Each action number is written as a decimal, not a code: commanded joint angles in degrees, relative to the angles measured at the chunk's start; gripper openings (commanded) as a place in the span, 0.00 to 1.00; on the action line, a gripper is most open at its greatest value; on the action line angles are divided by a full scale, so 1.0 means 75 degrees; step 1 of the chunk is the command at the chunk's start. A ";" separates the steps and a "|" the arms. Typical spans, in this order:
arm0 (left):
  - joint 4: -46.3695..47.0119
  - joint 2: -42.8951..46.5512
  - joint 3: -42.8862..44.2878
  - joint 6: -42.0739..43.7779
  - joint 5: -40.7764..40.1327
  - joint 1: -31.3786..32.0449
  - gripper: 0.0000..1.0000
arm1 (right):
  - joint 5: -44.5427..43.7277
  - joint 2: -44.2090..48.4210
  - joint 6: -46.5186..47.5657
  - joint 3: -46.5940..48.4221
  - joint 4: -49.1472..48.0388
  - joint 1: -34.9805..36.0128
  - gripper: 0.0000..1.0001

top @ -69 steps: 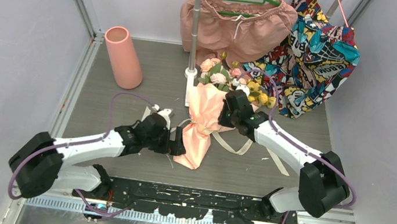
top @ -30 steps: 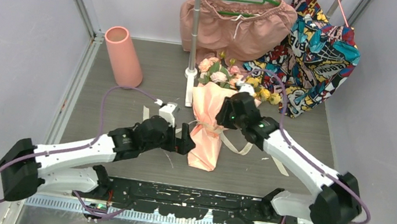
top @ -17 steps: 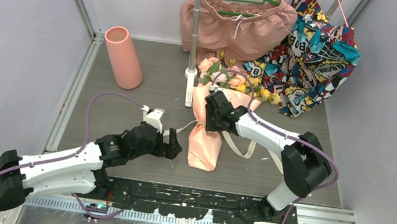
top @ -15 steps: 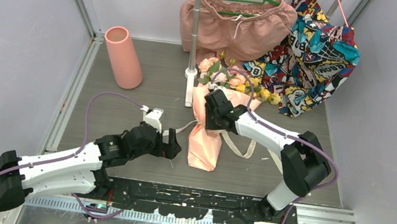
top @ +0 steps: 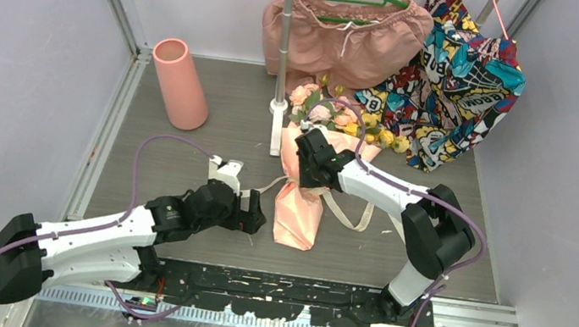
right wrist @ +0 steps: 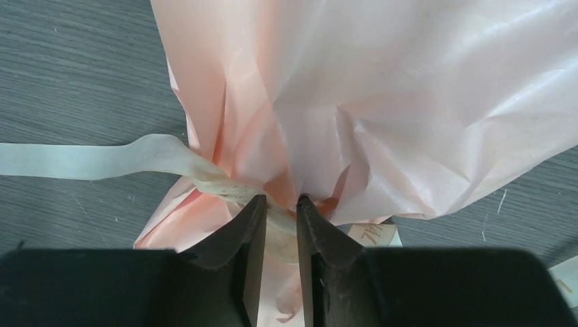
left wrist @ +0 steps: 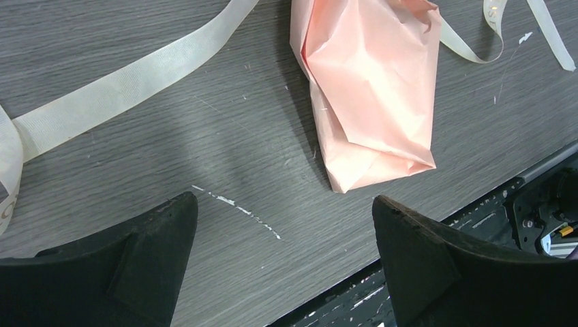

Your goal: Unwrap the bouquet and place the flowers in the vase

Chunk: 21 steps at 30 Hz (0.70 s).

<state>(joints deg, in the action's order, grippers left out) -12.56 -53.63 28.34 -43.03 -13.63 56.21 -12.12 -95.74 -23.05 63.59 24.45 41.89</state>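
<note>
**A:** What has changed from a second ago?

**B:** The right arm has folded in. Its right claw (top: 309, 162) has slid from the wrap's right shoulder to the tied waist, just on the near side of the pole (top: 284, 34) foot. The left claw (top: 255, 213) has eased back off the paper. It now sits nearer still, slightly left of the pole line. The bouquet (top: 302, 204) has barely shifted.

**A:** Where does the bouquet lie?

**B:** It lies flat on the table (top: 183, 166), just right of the pole's foot with its folded tip pointing to the near edge. The flowers (top: 335, 117) are beside the pole's base at the far end. The vase (top: 179, 84) stands upright, well left of the pole.

**A:** And the claws?

**B:** The right claw's fingers (right wrist: 232, 266) are drawn almost together over the waist. The ribbon (right wrist: 82, 160) knot and gathered paper sit in the thin gap between them. I cannot tell whether they actually pinch it. The left claw is spread wide and holds nothing. In its wrist view the cone's tip lies ahead of it, apart from both fingers.
</note>
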 commanded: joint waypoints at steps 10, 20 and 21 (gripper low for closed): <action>0.0493 0.0086 0.0218 0.0002 0.0189 0.0029 0.99 | 0.0339 0.0145 -0.0259 -0.0187 -0.0458 -0.0016 0.01; 0.2349 -0.1116 0.0843 -0.0493 0.1748 0.0029 0.98 | 0.0437 0.0941 -0.0249 -0.0346 -0.0363 -0.0012 0.25; 0.2759 -0.1409 0.0856 -0.0630 0.2115 0.0028 0.98 | 0.0453 0.0933 -0.0213 -0.0327 -0.0336 -0.0005 0.32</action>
<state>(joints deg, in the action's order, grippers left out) -6.28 -60.12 31.14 -44.53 -6.28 56.21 -9.34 -92.23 -25.15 59.99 22.39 41.82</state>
